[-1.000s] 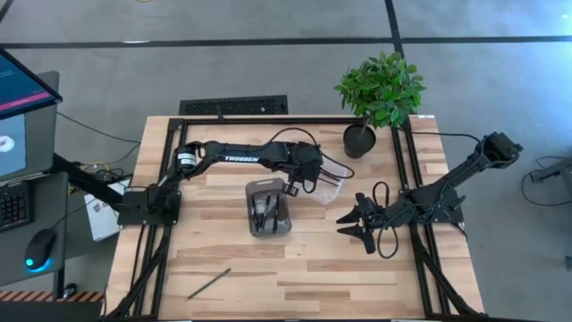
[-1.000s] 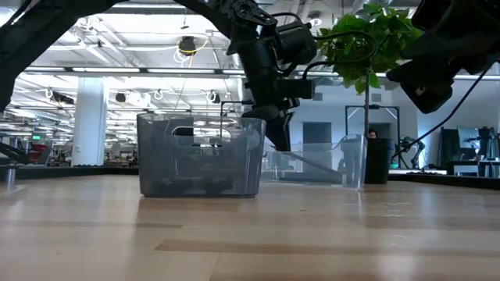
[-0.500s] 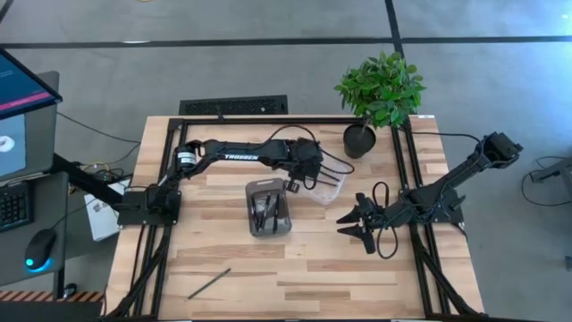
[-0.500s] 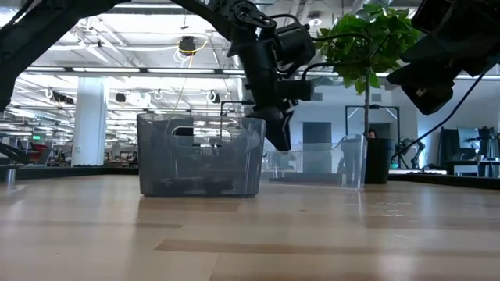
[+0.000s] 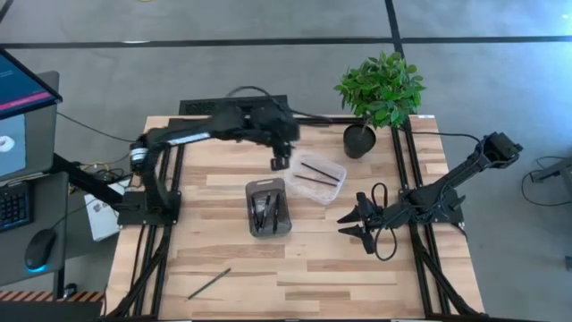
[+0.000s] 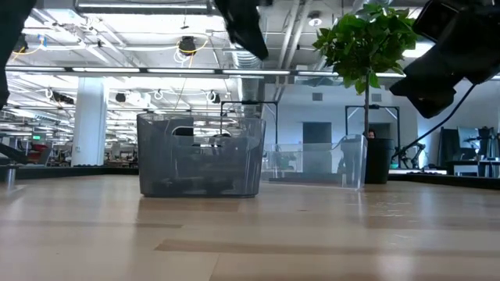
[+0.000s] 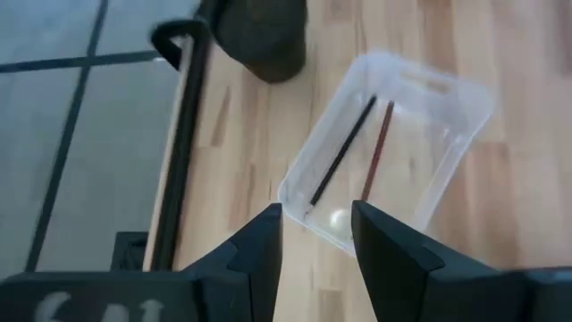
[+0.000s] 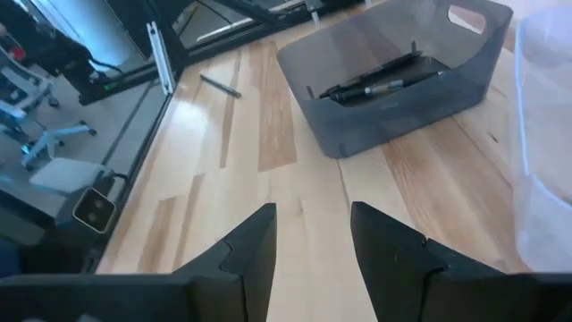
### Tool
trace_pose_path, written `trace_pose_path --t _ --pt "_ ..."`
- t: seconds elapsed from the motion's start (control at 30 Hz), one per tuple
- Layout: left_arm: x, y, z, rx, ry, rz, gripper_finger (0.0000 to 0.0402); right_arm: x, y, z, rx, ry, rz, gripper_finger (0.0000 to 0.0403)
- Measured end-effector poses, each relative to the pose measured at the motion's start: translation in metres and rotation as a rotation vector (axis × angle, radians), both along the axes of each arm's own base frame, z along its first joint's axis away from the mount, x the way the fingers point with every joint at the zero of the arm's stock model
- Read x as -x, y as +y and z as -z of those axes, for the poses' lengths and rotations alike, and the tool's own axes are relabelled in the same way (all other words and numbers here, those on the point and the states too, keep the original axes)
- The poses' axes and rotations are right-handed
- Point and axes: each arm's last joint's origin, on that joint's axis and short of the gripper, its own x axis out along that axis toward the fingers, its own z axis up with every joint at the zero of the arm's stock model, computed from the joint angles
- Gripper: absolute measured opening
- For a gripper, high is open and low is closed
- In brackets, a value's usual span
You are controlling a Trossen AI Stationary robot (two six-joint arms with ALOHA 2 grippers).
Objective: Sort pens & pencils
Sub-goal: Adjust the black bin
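My left gripper [image 5: 279, 163] [image 7: 317, 240] hangs open, high above the clear tray's far-left corner, and touches nothing. The clear tray [image 5: 318, 179] [image 7: 465, 98] holds two pencils lying flat on its floor, one dark [image 7: 342, 161] and one reddish-brown [image 7: 377, 150]. Left of it stands the grey bin [image 5: 268, 207] [image 8: 420, 98] with several black pens [image 8: 375, 80] lying inside. One more thin stick [image 5: 208, 283] [image 8: 219, 85] lies on the table near its near-left corner. My right gripper [image 5: 351, 224] [image 8: 311, 240] waits open, low over the table, right of the bin.
A potted plant [image 5: 362, 134] stands at the far edge, just beyond the clear tray. Black frame rails [image 5: 407, 170] run along the table's sides. Bare wood [image 5: 295, 277] stretches across the near half between the stick and my right arm.
My left gripper has risen from inside the clear tray and drawn back toward the table's far-left. The thin stick that slanted down from its fingers into the tray a second ago lies flat in the tray now, beside the other pencil.
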Motion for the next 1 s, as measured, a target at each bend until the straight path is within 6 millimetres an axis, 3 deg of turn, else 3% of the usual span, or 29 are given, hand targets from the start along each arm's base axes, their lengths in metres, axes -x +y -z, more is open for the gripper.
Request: trace_pose_path --t 0.2,0.33,0.53,1.0 --pt "0.032 -0.02 -0.029 0.016 -0.012 -0.124 0.0128 0.0 0.0 0.0 0.074 -0.006 -0.029 0.0171" --pt "0.046 -0.041 -0.032 -0.005 0.033 -0.216 0.0128 -0.001 -0.002 0.001 0.106 -0.005 -0.03 0.0169" --pt "0.069 -0.076 -0.008 -0.012 0.061 -0.287 0.0128 -0.003 -0.008 0.001 0.111 -0.002 0.0 0.0171" --pt "0.131 -0.139 0.072 0.188 -0.17 -0.345 0.0128 -0.008 -0.019 0.0 0.103 -0.005 0.062 0.0171"
